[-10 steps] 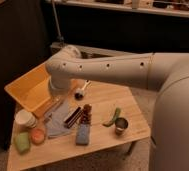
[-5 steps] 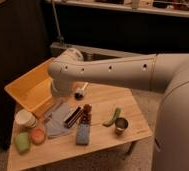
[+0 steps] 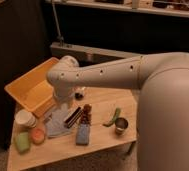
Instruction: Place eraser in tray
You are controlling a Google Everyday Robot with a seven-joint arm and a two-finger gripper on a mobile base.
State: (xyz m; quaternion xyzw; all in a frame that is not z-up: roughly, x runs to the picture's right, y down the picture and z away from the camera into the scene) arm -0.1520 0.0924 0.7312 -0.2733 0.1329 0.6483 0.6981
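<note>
Claw (image 3: pixel 62 106) near eraser (image 3: pixel 72 116), arm (image 3: pixel 108 75) bent beside tray (image 3: pixel 24 88)

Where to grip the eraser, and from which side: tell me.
Probably best: take the eraser across its narrow width at mid-length, coming from above. It lies flat and slanted, with the reddish-brown lump close beside it. The gripper hangs next to it, on the tray side.

No writing, label, brand, number or sign can be read on anything here
</note>
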